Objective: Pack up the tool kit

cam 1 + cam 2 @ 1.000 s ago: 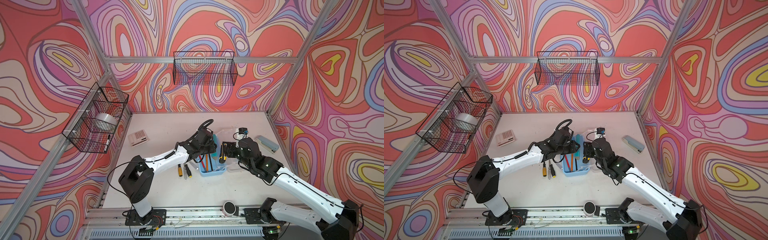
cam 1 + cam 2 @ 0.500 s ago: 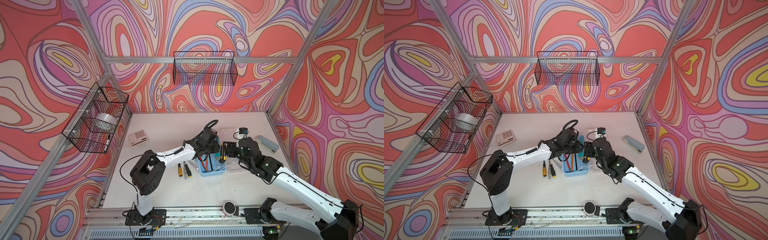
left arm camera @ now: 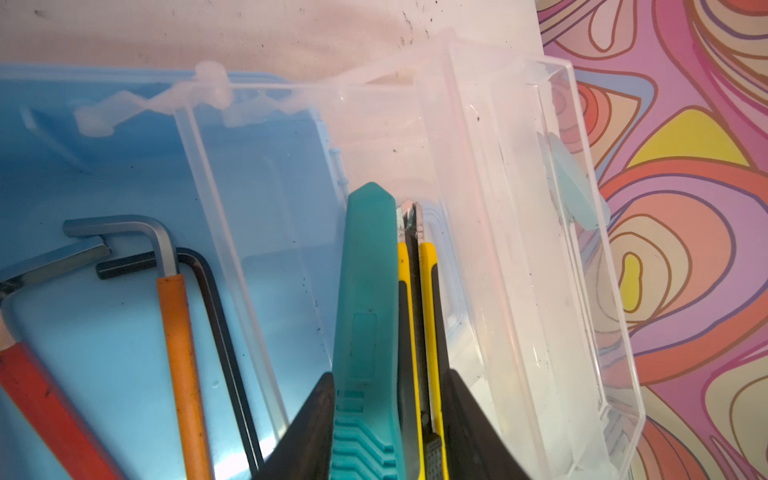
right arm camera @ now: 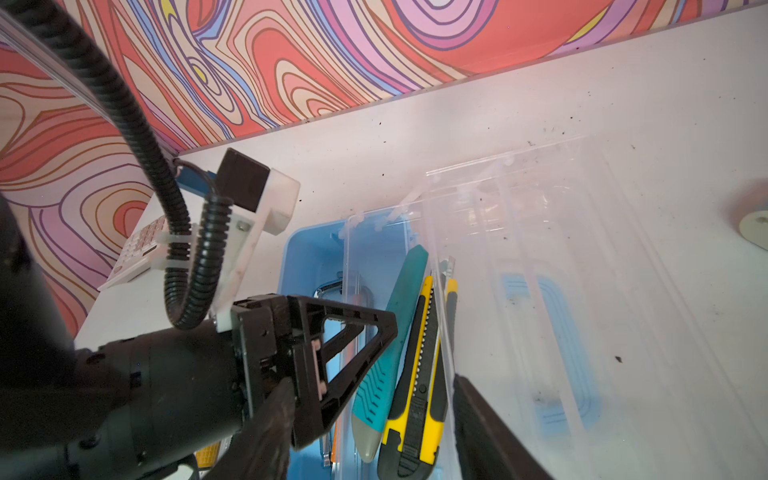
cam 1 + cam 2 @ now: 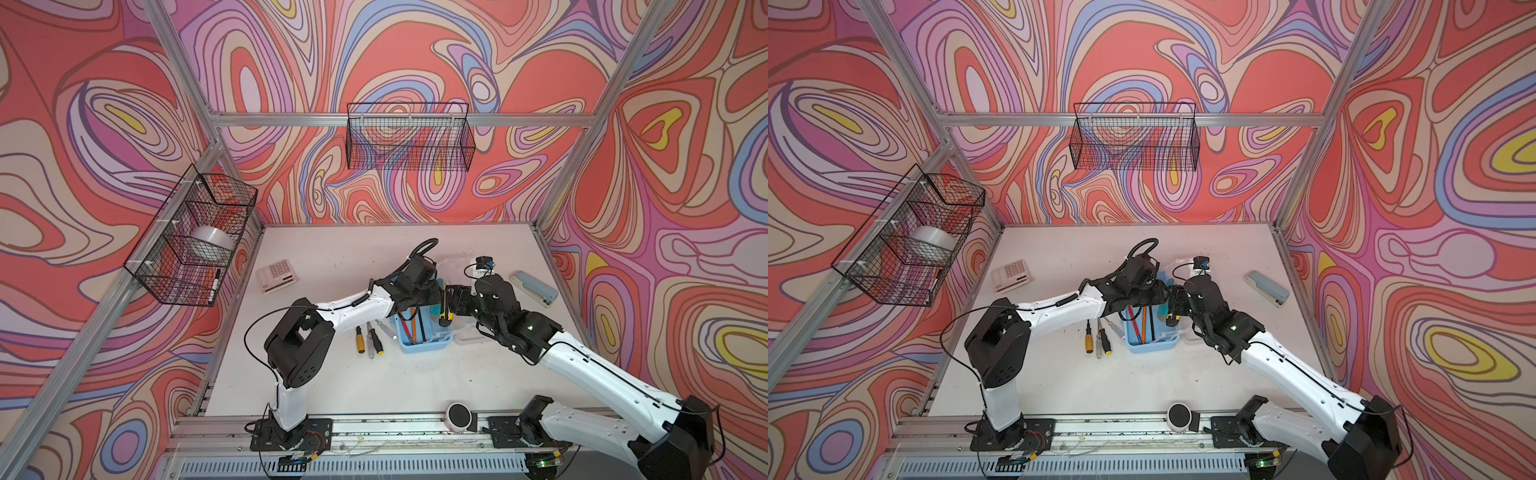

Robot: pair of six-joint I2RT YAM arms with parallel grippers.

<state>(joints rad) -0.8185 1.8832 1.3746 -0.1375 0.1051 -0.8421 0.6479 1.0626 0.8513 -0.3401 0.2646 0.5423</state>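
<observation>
Top views high, looking down; wrist views close, both sharing case [image 3: 124,166].

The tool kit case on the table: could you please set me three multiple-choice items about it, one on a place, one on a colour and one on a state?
1. Where does the yellow-handled screwdriver lie?
A) in the case
B) on the lid
C) on the table beside the case

2. What colour is the cutter beside the yellow-black cutter?
A) teal
B) red
C) white

3. The case's clear lid is:
A) shut
B) swung open
C) missing

Key:
1. C, it lies on bare tabletop in both top views.
2. A, the left wrist view shows its teal body.
3. B, the lid lies flat beside the case.
</observation>
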